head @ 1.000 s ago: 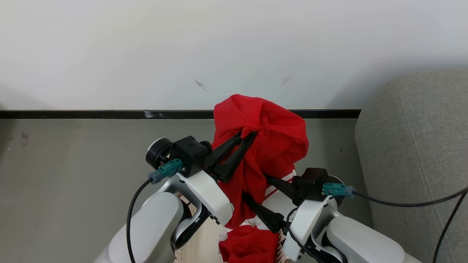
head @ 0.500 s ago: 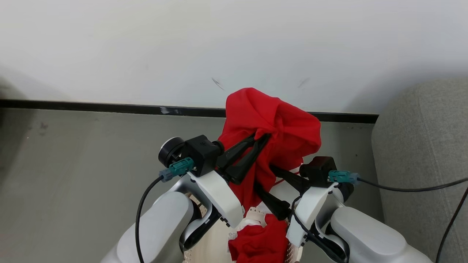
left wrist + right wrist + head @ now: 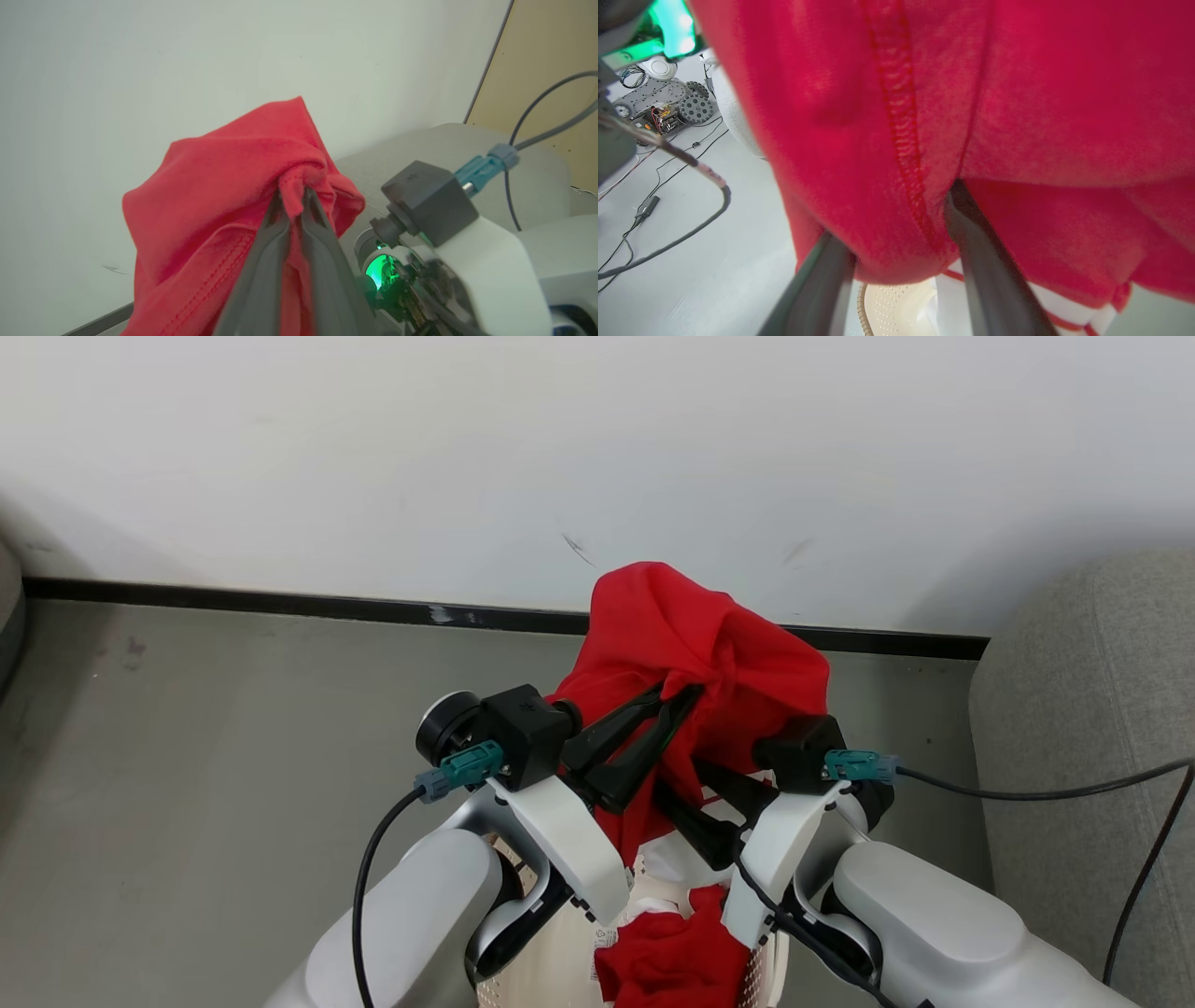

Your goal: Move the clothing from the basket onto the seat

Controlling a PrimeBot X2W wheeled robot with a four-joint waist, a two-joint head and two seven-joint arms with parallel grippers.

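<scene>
A red garment of the clothing hangs bunched in the air before the wall. My left gripper is shut on a fold near its top, and the pinched fold shows between both fingers. Lower, my right gripper stands open with its tips under the hanging cloth, fingers wide apart around a bulge of fabric. White trim hangs at the hem. The basket sits below my arms with more red clothing in it. The grey seat is at the right.
A white wall with a black baseboard runs behind grey floor. Black cables trail from both wrists. The right wrist view shows floor cables and a wheeled machine. A beige panel stands beyond the seat.
The camera has turned, shifting the whole picture rightward. My right gripper has come slightly closer to the left one, under the hanging garment. The left gripper keeps its hold.
</scene>
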